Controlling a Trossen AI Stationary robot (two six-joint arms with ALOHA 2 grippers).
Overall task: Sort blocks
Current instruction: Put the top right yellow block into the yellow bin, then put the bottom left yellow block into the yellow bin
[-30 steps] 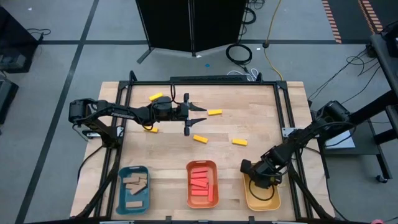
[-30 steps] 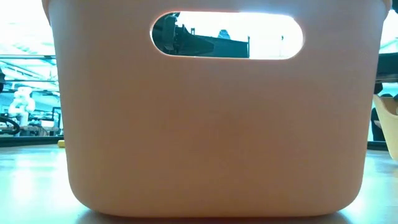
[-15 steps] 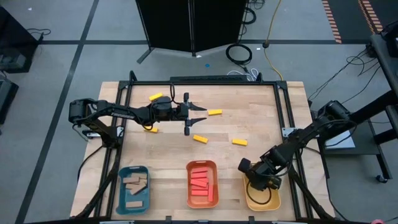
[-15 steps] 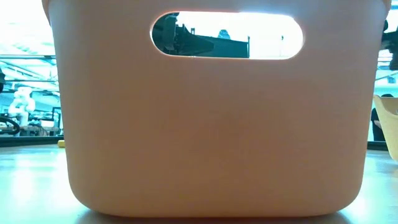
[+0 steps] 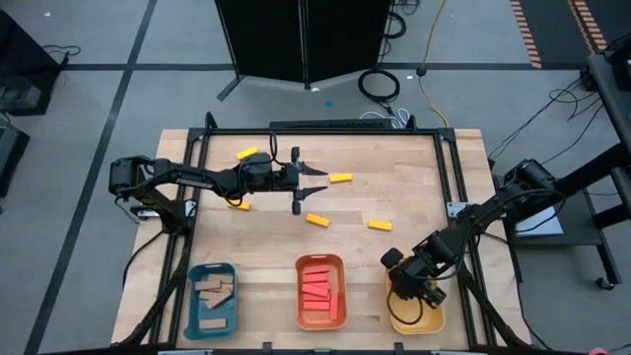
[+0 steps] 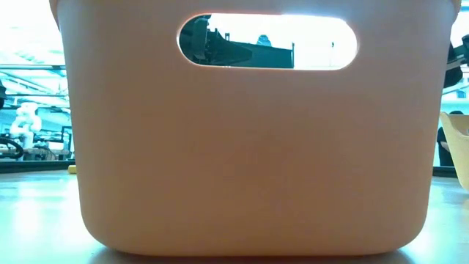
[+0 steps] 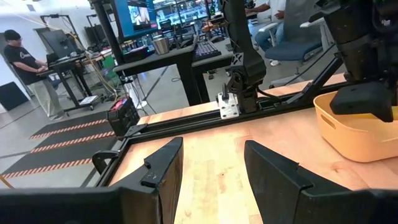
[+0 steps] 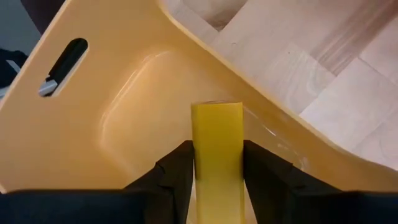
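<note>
Over the yellow tray (image 5: 415,313) at the near right, my right gripper (image 5: 408,283) is shut on a yellow block (image 8: 216,143). The orange tray (image 5: 320,291) holds red blocks, and the blue tray (image 5: 213,299) holds tan blocks (image 5: 216,293). Several yellow blocks lie flat on the tabletop, among them one (image 5: 340,178) by my left gripper, one (image 5: 316,219) at mid table and one (image 5: 380,225) to its right. My left gripper (image 5: 317,180) hangs open and level over the far middle of the table, with nothing between its fingers. My right gripper pinches the yellow block by its two long sides (image 8: 216,171) between its two fingers. The fingers slant down from above and lie along the block. The block's free end (image 8: 216,112) juts out past the fingertips, clear above the yellow tray's inside (image 8: 143,106).
In the low view the orange tray's wall (image 6: 249,161) fills nearly the whole picture, and the yellow tray's rim (image 6: 458,139) shows at its right. A black frame rail (image 5: 454,197) runs around the table. A person (image 7: 28,65) stands at a desk in the room beyond.
My right gripper has risen a little over the yellow tray and rolled about its own axis, with the yellow block still between its fingers.
</note>
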